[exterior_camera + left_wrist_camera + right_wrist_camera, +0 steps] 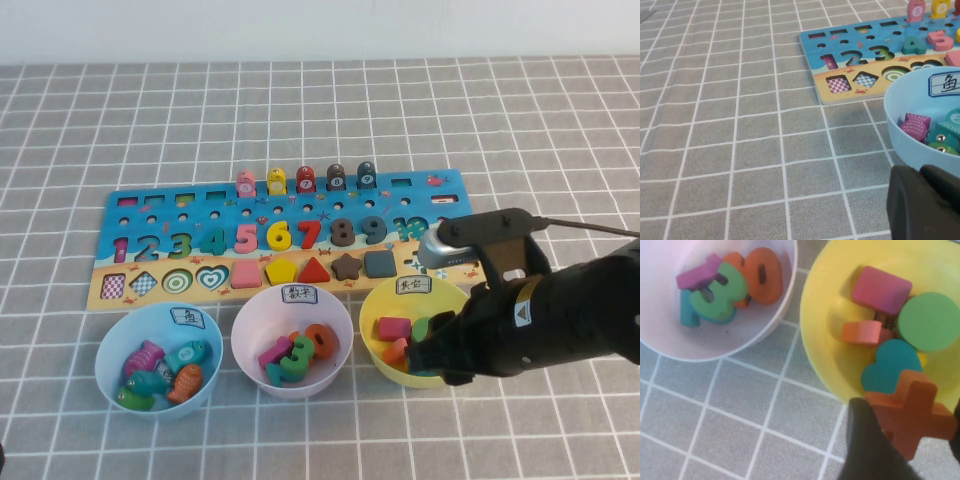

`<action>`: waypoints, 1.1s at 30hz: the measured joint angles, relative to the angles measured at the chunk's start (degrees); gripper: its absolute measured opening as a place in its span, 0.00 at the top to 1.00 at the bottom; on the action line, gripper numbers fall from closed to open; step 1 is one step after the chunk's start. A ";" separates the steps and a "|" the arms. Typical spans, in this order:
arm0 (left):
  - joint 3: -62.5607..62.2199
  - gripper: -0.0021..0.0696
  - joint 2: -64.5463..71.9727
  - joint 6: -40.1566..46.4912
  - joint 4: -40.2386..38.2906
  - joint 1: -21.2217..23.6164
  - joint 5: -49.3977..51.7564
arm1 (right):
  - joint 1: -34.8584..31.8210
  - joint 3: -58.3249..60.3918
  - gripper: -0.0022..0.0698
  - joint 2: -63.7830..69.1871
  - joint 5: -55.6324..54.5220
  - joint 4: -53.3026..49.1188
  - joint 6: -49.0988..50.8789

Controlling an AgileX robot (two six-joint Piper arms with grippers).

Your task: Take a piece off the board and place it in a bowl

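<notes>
The right pincer (907, 440) grips the orange cross (912, 410) at the yellow bowl's (375, 300) near rim. It should carry on inward before letting go, so the cross falls among the shapes. Beyond lies the board (150, 205); bare table to the right. The left pincer (922, 202) is parked; it is shut and empty.

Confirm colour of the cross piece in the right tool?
Orange cross piece, held by the right tool; clearest in the right wrist view.
</notes>
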 joint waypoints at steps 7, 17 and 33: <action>0.00 0.97 0.00 0.00 0.00 0.00 0.00 | 1.18 0.00 0.55 1.01 -0.55 0.83 0.95; 0.00 0.97 0.00 0.00 0.00 0.00 0.00 | 2.32 0.00 0.55 0.82 -0.36 1.96 2.42; 0.00 0.97 0.00 0.00 0.00 0.00 0.00 | 1.12 0.00 0.55 2.96 -5.32 1.42 3.00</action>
